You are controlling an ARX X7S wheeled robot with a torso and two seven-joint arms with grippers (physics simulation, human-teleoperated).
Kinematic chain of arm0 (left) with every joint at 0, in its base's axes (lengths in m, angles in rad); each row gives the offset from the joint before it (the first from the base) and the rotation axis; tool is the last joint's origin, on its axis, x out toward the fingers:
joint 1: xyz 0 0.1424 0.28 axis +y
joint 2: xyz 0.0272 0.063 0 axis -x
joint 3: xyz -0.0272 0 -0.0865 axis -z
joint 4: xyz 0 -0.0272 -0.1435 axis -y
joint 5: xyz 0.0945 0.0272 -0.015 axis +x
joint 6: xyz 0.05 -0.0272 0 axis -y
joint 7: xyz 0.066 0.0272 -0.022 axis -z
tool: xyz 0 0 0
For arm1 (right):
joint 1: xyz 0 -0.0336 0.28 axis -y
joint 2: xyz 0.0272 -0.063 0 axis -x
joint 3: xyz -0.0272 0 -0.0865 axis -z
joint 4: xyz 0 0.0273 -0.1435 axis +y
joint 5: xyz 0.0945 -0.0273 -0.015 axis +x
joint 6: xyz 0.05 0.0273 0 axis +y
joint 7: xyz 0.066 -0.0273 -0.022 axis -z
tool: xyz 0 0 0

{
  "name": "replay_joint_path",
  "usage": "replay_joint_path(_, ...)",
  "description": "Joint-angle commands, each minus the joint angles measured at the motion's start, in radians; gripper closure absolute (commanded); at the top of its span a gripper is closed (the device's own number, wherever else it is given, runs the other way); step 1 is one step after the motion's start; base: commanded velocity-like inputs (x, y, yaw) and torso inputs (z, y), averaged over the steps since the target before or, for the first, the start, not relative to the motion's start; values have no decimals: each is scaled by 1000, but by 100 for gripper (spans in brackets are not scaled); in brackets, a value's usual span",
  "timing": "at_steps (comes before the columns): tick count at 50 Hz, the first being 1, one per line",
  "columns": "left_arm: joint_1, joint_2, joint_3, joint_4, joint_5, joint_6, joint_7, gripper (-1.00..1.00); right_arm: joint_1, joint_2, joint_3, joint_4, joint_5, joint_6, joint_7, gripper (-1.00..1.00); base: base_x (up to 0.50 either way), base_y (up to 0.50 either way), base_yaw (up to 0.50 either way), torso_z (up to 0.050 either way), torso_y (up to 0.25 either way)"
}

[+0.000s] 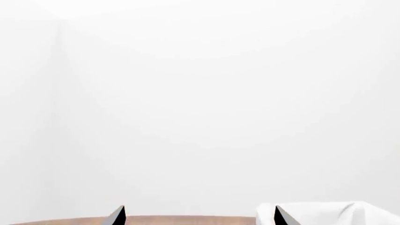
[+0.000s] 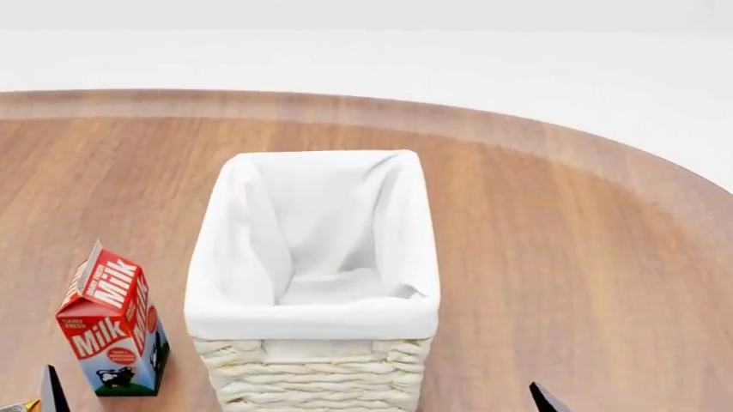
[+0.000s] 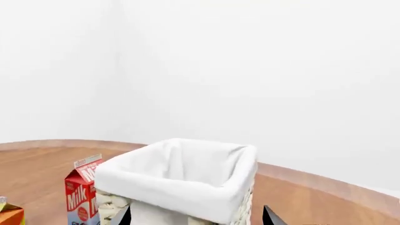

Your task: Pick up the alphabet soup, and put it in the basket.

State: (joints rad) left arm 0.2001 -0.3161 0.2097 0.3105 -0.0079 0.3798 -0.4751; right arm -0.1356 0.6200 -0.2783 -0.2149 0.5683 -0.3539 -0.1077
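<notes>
The alphabet soup can is not in any view. The basket point(image 2: 315, 343), cream wicker with a white cloth lining, stands in the middle of the wooden table and is empty. It also shows in the right wrist view point(image 3: 181, 178), close ahead, and its cloth rim shows at the edge of the left wrist view point(image 1: 337, 213). My left gripper point(image 1: 200, 217) is open and empty, and one of its fingertips point(image 2: 50, 390) shows at the head view's lower left. My right gripper point(image 3: 196, 218) is open and empty just in front of the basket, and one of its fingertips point(image 2: 544, 400) shows at the lower right.
A red, white and blue milk carton point(image 2: 112, 322) stands left of the basket and shows in the right wrist view point(image 3: 81, 192) too. An orange box corner point(image 3: 9, 214) peeks in at the far left. The round table's far edge point(image 2: 516, 129) curves behind the basket.
</notes>
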Motion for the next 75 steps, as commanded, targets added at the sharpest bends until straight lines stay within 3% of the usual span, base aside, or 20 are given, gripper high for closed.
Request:
replay_joint_path(1, 4, -5, 0, 3, 0, 3, -5, -100, -18, 56, -90, -16, 17, 6, -161, -100, 0, 0, 0, 0, 0)
replay_joint_path(44, -15, -14, 15, -12, -9, -7, -14, -100, -1, 112, -332, -78, -39, 68, -467, -100, 0, 0, 0, 0, 0)
replay_joint_path(62, -13, -17, 24, -10, -4, -6, -21, -100, 3, 112, -386, -92, -120, 121, -470, -100, 0, 0, 0, 0, 0)
replay_joint_path(75, -14, -20, 28, -11, -4, -4, -24, -100, 32, 77, -382, -60, -199, 202, -372, -100, 0, 0, 0, 0, 0)
